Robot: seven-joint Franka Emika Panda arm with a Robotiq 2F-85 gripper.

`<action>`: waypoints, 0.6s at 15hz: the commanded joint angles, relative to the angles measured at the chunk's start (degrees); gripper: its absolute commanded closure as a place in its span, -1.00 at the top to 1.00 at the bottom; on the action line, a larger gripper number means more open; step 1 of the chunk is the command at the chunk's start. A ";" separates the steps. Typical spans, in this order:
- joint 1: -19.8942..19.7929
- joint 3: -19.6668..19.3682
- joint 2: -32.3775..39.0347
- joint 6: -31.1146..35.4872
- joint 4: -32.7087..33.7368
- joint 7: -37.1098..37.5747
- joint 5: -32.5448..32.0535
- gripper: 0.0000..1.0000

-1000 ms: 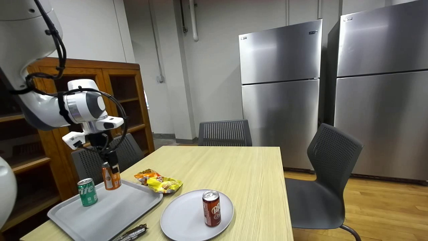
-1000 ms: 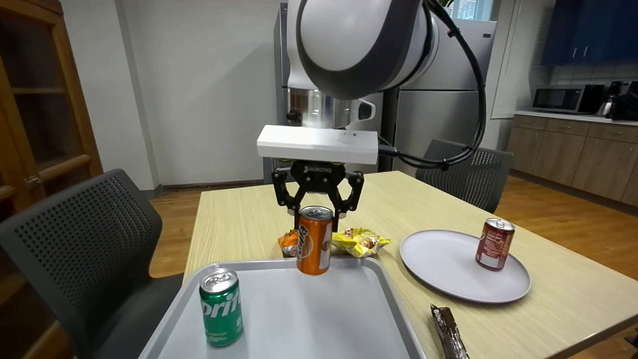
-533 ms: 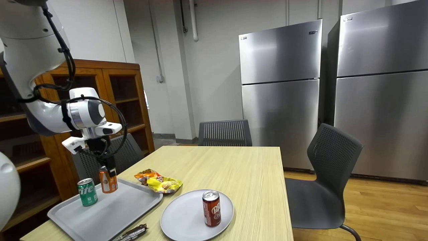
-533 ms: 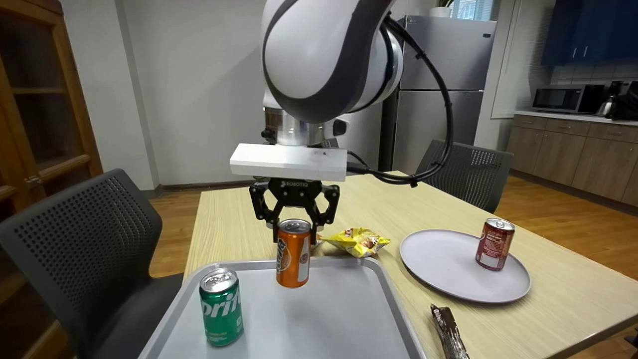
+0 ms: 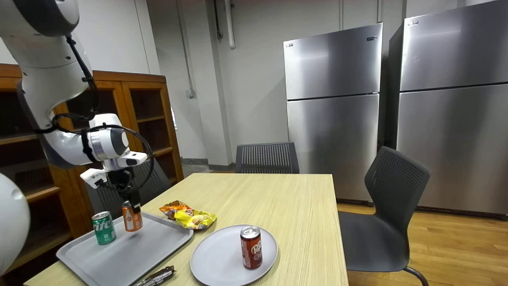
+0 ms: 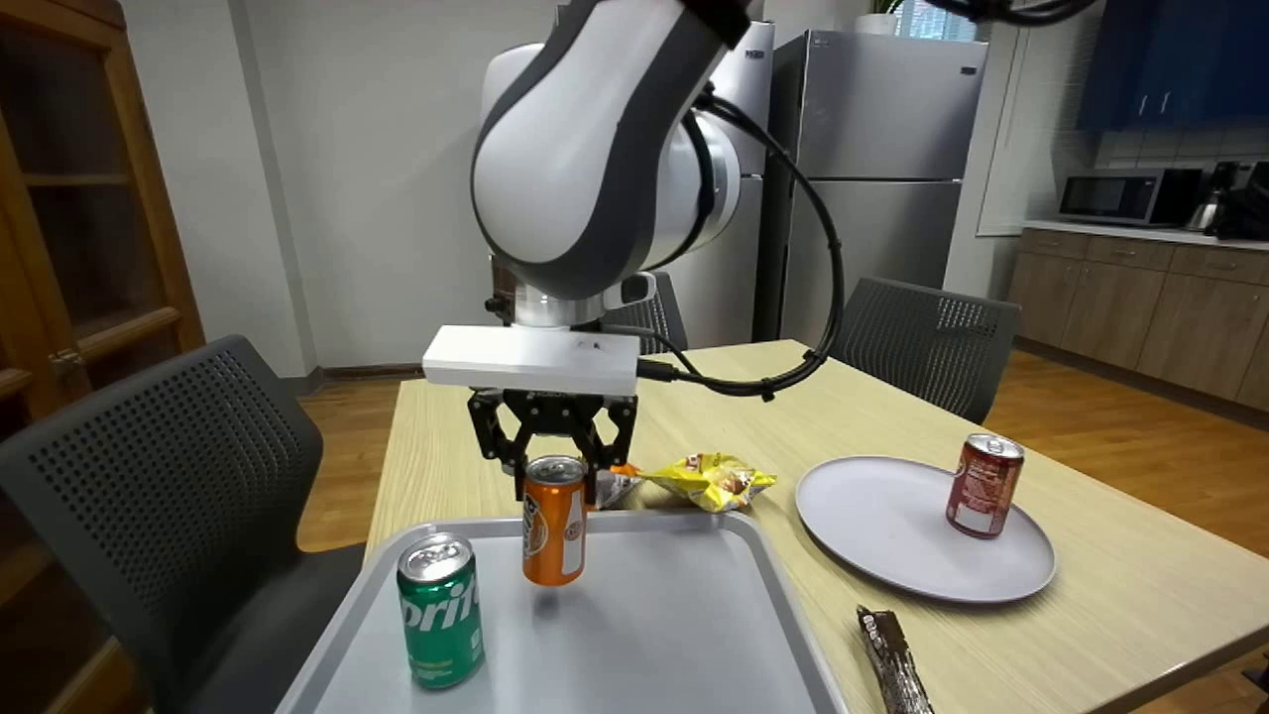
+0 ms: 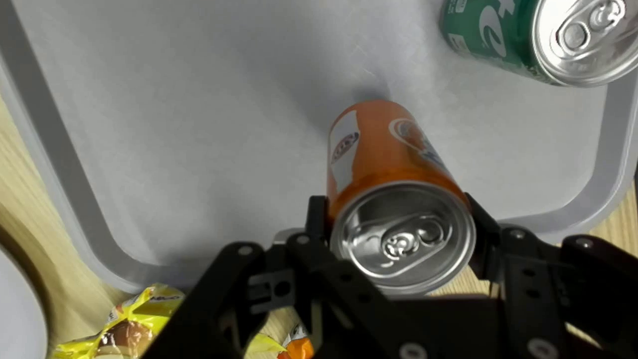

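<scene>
The jaws are clamped around the upper part of an orange cylindrical metal soda can, which you hold roughly upright over a grey rectangular plastic tray, inside its rim. Compared with a second ago, the can is lower and farther in from the tray's rear rim, and closer to the green cylindrical metal Sprite can standing on the tray. Its base, shadowed underneath, seems just above the tray's floor, though you can't be sure of contact. For you, that makes height the tight margin now, while the rear rim looks less of a worry.

Just outside that rim, an orange crinkled foil snack bag and a yellow crinkled foil snack bag lie on the pale wooden tabletop. Your widest open room is the tray's middle, away from the Sprite can. Past the tray's far side from that can, a dark brown wrapped bar lies just beside the edge, and a round pale grey plate carries a dark red metal soda can.
</scene>
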 commanded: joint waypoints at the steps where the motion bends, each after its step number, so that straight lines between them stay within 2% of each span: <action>1: 2.43 -1.99 2.74 -2.73 4.84 1.97 -0.54 -0.23; 7: 3.48 -3.19 5.19 -3.37 7.54 1.42 0.03 -0.23; 8: 3.49 -3.17 5.41 -3.78 7.86 1.19 0.12 -0.18; 9: 3.45 -3.10 5.26 -3.98 7.85 1.10 0.21 0.77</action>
